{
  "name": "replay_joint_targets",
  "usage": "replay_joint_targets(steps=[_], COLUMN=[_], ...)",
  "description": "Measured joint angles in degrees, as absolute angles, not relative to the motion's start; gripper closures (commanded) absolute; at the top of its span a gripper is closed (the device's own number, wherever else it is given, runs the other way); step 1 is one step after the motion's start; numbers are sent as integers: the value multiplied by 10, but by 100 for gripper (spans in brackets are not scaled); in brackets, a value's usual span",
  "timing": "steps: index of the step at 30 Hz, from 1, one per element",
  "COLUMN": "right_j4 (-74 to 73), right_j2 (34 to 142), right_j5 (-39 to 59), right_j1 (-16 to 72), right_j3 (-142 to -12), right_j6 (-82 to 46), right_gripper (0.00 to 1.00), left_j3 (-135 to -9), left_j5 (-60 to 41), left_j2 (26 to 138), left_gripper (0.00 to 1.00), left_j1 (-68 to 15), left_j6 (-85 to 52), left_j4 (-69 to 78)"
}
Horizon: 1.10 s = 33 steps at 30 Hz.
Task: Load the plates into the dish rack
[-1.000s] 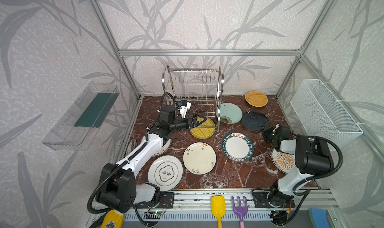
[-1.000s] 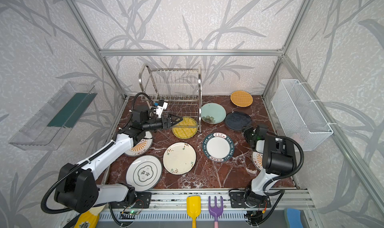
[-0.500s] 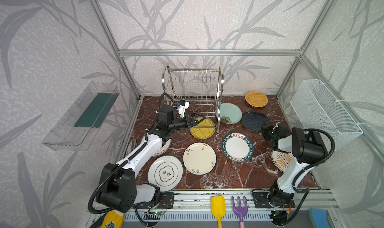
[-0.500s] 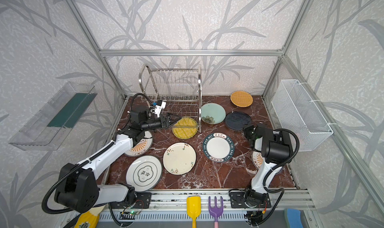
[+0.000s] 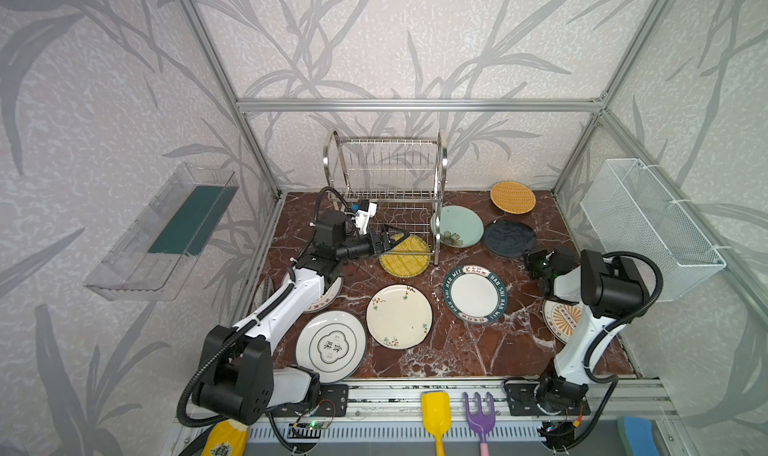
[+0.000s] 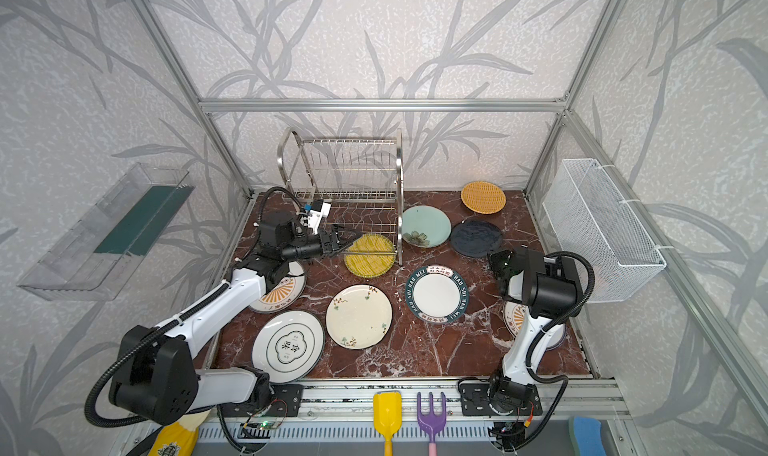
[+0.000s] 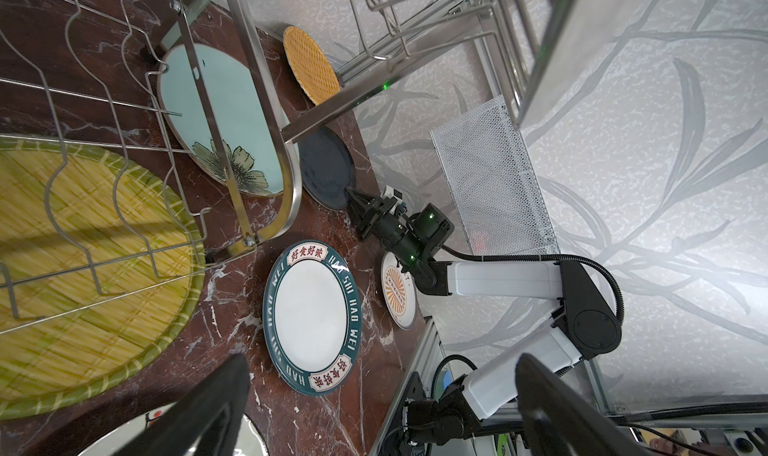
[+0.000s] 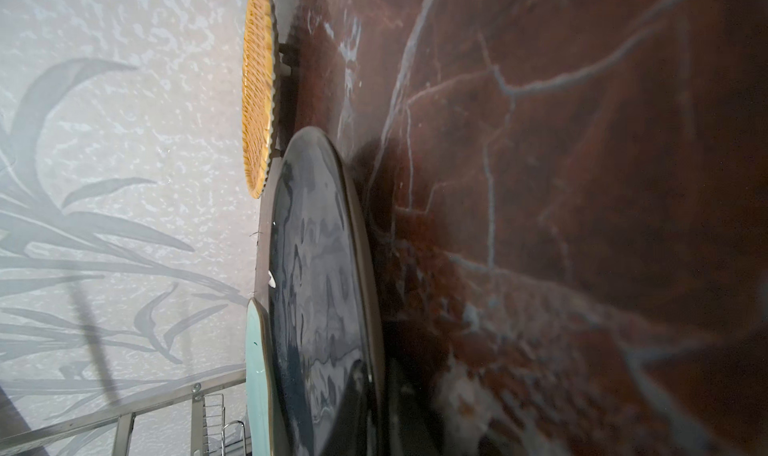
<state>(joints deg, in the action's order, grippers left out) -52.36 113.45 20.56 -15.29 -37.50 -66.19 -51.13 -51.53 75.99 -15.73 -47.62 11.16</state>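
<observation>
Two reported | left end effector (image 5: 398,240) wide, empty | right end effector (image 7: 352,193) pinches black plate (image 5: 509,237)

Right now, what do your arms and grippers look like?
The left arm and right arm have white links, black joint housings and looping black corrugated cables. The left gripper and right gripper are black and taper to points; green lights dot the right arm.

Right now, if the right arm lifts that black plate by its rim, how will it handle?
The black plate looks like rigid ceramic, so it should not flex, but it could chip if dropped on the marble tabletop. Its glossy glaze, mirror-like in the right wrist view, may slip in the right gripper. Held at one edge only, it will probably sag.
</observation>
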Motion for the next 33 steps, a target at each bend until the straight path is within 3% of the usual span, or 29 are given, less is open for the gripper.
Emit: replay_joint_targets(steps=[20, 33], right_j4=[-359, -350], right_j2=[984, 899], right_j5=[191, 210], right_j1=[-157, -178], right_j3=[-337, -276], right_j6=[-616, -624], right_gripper=[100, 100], left_j3=[-506, -501], left_j5=[-508, -503], left_j2=[750, 750], left_gripper=[2, 2], left_j1=[-152, -148], left_j6=[-474, -487], left_j4=[113, 125])
